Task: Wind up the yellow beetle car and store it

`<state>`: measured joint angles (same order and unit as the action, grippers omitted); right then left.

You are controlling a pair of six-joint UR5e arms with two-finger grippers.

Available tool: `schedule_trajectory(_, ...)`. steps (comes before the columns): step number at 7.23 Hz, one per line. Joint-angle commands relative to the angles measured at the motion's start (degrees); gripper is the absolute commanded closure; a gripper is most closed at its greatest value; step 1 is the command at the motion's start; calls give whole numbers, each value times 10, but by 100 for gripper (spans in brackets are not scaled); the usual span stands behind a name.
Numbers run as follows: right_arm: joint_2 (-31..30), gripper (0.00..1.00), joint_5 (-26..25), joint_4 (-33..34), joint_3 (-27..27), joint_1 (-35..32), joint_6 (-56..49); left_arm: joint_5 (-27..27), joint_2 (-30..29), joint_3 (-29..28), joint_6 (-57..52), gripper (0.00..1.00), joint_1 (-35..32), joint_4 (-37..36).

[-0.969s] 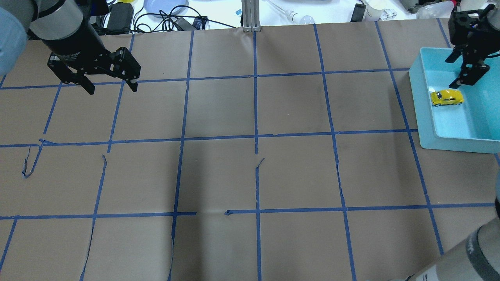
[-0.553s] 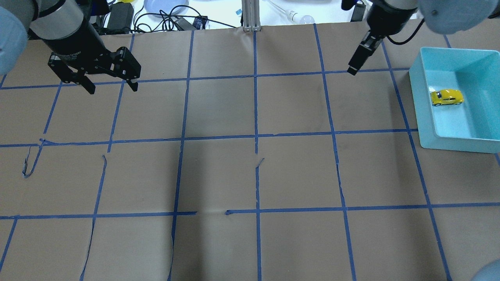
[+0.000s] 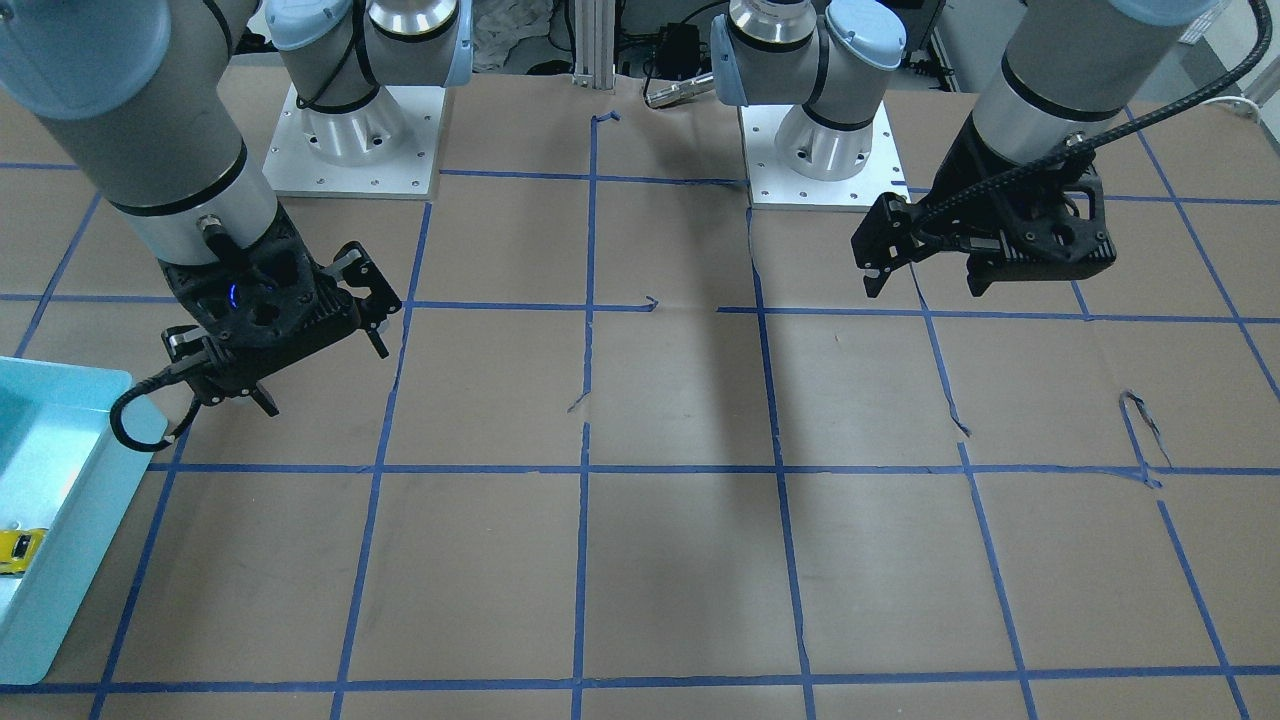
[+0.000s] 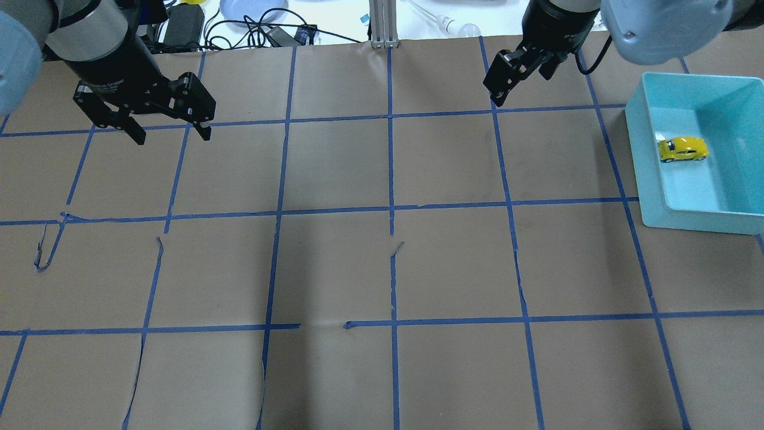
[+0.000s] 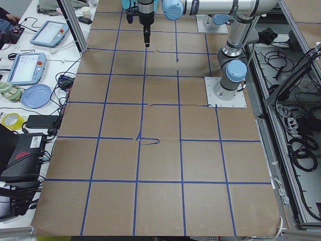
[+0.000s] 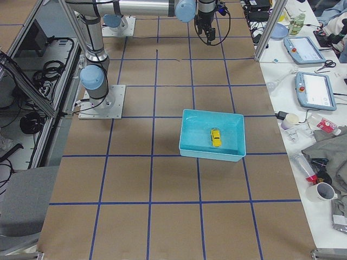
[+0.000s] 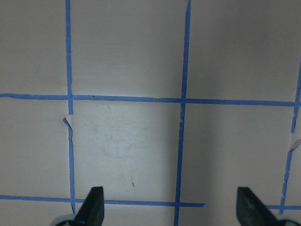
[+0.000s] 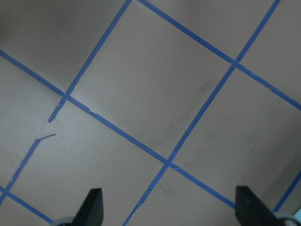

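My right tool has swung out of the teal bin and moved further toward the middle of the bench. It now hangs over bare paper with its fingers spread wide, holding nothing. The yellow beetle car lies inside the bin, near the middle, well apart from that tool. My left tool hangs over the bench's opposite end, also spread open and empty.
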<state>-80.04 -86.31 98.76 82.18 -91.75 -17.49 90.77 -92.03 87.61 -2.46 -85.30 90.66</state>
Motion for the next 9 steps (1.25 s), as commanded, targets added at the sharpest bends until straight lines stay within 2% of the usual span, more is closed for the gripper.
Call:
schedule_trajectory(1, -6, 0, -6, -13, 1, 4, 90, 0, 0, 0, -1, 0, 0, 0)
schedule_trajectory(5, -33, 0, -8, -48, 2, 46, 77, -1, 2, -1, -1, 0, 1, -1)
schedule_trajectory(9, -40, 0, -4, -48, 16, 39, 87, 0, 2, -1, -1, 0, 2, -1)
